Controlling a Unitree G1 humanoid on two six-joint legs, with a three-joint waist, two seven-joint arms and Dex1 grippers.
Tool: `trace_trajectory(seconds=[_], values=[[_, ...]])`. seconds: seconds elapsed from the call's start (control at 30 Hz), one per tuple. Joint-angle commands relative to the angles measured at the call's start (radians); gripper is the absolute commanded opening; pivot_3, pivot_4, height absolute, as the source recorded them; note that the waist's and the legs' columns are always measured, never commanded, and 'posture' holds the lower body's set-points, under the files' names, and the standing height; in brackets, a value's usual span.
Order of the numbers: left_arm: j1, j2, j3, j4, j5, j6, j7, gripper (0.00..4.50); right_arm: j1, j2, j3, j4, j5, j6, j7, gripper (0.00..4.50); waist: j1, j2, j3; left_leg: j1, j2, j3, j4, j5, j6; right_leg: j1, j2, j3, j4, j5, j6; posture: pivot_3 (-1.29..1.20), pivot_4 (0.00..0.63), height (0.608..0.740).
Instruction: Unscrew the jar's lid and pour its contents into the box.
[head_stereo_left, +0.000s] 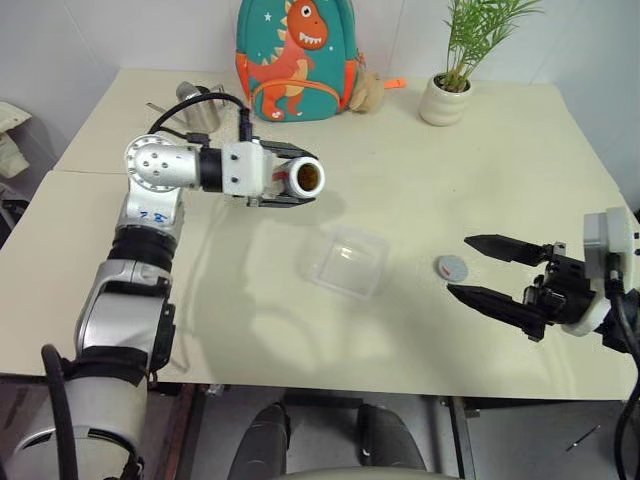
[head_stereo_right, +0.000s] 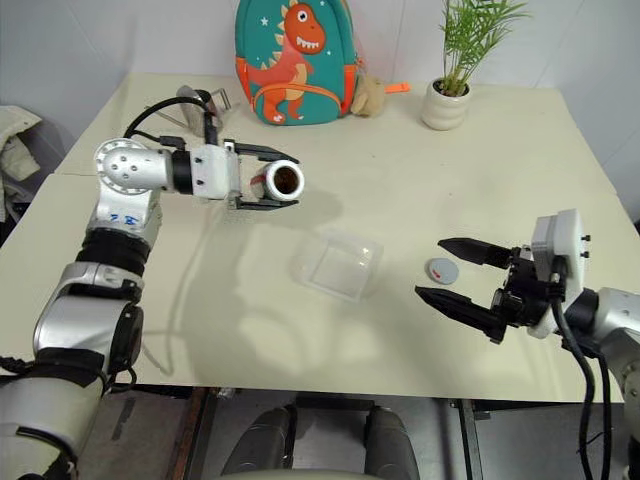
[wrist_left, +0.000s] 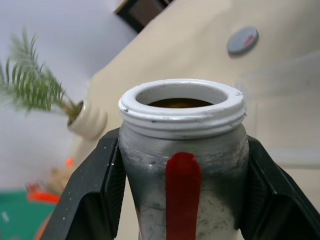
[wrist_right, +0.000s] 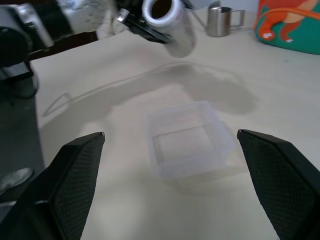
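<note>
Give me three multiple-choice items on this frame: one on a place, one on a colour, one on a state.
1. Where is the lid?
A. on the jar
B. on the table by the right gripper
C. in the box

2. What colour is the pot holding the plant?
A. white
B. black
C. blue

3. How is the jar in the left gripper?
A. capped, upright
B. lying in the box
C. open, tipped sideways

Answers: 1 B, it lies flat near the open right gripper. 2 A, the pot is white. 3 C, its open mouth faces sideways, beyond the box.
</note>
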Motion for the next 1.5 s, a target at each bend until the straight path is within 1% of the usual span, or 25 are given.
trace_trajectory(seconds=[0.03,0.17,0.27,0.33,0.4,0.47,0.53,0.63,0.73,0.83,0.9,1.03,1.13,1.33,1.43,1.5], values=[[-0.074,-0.015,-0.048,0.076,0.091,-0.163,0.071,2.42,-0.007,-0.015,-0.018,-0.002,0.004,-0.039,-0.012,4.47,0.000,0.000,0.000,0.000,0.000,0.000,0.000,0.000,0.000,0.000,0.000,0.000,0.000,0.000,0.000,0.00,0.150,0.740],[-0.127,-0.049,-0.122,0.135,0.193,-0.301,0.131,2.42,-0.028,0.006,0.025,-0.009,-0.007,-0.057,-0.068,4.47,0.000,0.000,0.000,-0.001,0.000,0.001,0.000,0.000,0.001,0.000,0.000,0.000,-0.001,0.000,0.001,0.00,0.150,0.740],[-0.164,-0.042,-0.202,0.141,0.381,-0.414,0.273,2.42,-0.023,0.025,0.052,-0.024,-0.017,-0.073,-0.106,4.47,0.002,-0.001,0.001,-0.001,0.000,0.001,0.000,0.000,0.001,-0.001,0.000,0.000,-0.002,0.000,0.001,0.00,0.150,0.740],[-0.188,-0.037,-0.243,0.125,0.514,-0.447,0.400,2.42,-0.020,0.033,0.065,-0.031,-0.022,-0.081,-0.127,4.47,0.004,-0.002,0.001,-0.001,0.000,0.002,0.000,0.000,0.001,0.000,0.000,0.000,-0.002,0.001,0.001,0.00,0.150,0.740],[-0.220,-0.016,-0.303,0.079,0.714,-0.445,0.595,2.42,-0.017,0.039,0.073,-0.036,-0.023,-0.084,-0.143,4.47,0.004,-0.002,0.001,-0.001,0.000,0.002,0.000,0.000,0.001,0.000,0.000,0.001,-0.003,0.001,0.002,0.00,0.150,0.740],[-0.265,0.008,-0.397,0.020,0.944,-0.418,0.838,2.42,-0.020,0.040,0.085,-0.035,-0.023,-0.088,-0.156,4.47,0.003,-0.004,0.002,-0.001,0.000,0.002,0.000,-0.001,0.001,0.000,0.000,0.001,-0.003,0.001,0.002,0.00,0.150,0.740],[-0.308,0.027,-0.484,-0.022,1.117,-0.371,1.068,2.42,-0.027,0.038,0.097,-0.030,-0.026,-0.092,-0.163,4.47,0.005,-0.005,0.003,-0.001,0.000,0.002,0.000,-0.001,0.001,-0.001,0.000,0.002,-0.003,0.001,0.002,0.00,0.150,0.740],[-0.367,0.050,-0.627,-0.074,1.338,-0.269,1.388,2.42,-0.042,0.034,0.110,-0.019,-0.028,-0.096,-0.170,4.47,0.005,-0.005,0.003,-0.002,-0.001,0.003,0.000,-0.001,0.001,0.000,0.000,0.002,-0.004,0.001,0.003,0.00,0.150,0.740],[-0.401,0.059,-0.738,-0.111,1.461,-0.225,1.606,2.42,-0.067,0.032,0.133,0.000,-0.036,-0.101,-0.171,4.47,0.003,-0.005,0.003,-0.002,-0.001,0.003,-0.001,-0.002,0.002,-0.001,0.000,0.003,-0.004,0.001,0.004,0.00,0.150,0.740],[-0.414,0.074,-0.810,-0.163,1.530,-0.202,1.747,2.42,-0.093,0.036,0.162,0.018,-0.050,-0.111,-0.172,4.47,0.003,-0.006,0.003,-0.002,-0.001,0.004,-0.001,-0.002,0.002,-0.001,0.000,0.004,-0.004,0.000,0.005,0.00,0.150,0.740],[-0.411,0.097,-0.842,-0.210,1.560,-0.194,1.804,2.42,-0.105,0.037,0.173,0.025,-0.054,-0.115,-0.172,4.47,0.003,-0.006,0.004,-0.002,-0.001,0.004,-0.001,-0.002,0.002,-0.002,0.000,0.004,-0.004,0.000,0.005,0.00,0.150,0.740],[-0.401,0.130,-0.888,-0.243,1.588,-0.189,1.819,2.42,-0.117,0.042,0.184,0.031,-0.059,-0.121,-0.175,4.47,0.003,-0.006,0.004,-0.002,-0.001,0.005,-0.001,-0.002,0.002,-0.003,0.000,0.005,-0.001,0.000,0.005,0.00,0.150,0.740],[-0.400,0.131,-0.898,-0.228,1.612,-0.131,1.840,2.42,-0.125,0.052,0.200,0.034,-0.065,-0.126,-0.180,4.47,0.003,-0.006,0.004,-0.002,-0.001,0.005,-0.001,-0.002,0.002,-0.003,0.000,0.005,-0.002,0.000,0.005,0.00,0.150,0.740],[-0.421,0.127,-0.893,-0.233,1.656,0.019,1.936,2.42,-0.147,0.055,0.220,0.052,-0.074,-0.135,-0.174,4.47,0.004,-0.006,0.004,-0.002,-0.001,0.005,0.000,-0.002,0.002,-0.002,-0.001,0.005,0.000,0.000,0.005,0.00,0.150,0.740],[-0.430,0.126,-0.897,-0.237,1.658,0.034,1.973,2.42,-0.159,0.053,0.225,0.062,-0.076,-0.137,-0.169,4.47,0.003,-0.006,0.004,-0.002,-0.001,0.005,0.000,-0.002,0.002,-0.003,-0.001,0.005,0.002,0.000,0.005,0.00,0.150,0.740],[-0.437,0.119,-0.881,-0.215,1.615,0.003,1.968,2.42,-0.168,0.051,0.225,0.070,-0.078,-0.137,-0.165,4.47,0.003,-0.006,0.004,-0.002,-0.001,0.005,0.000,-0.002,0.002,-0.003,-0.001,0.005,0.002,0.000,0.005,0.00,0.150,0.740]])
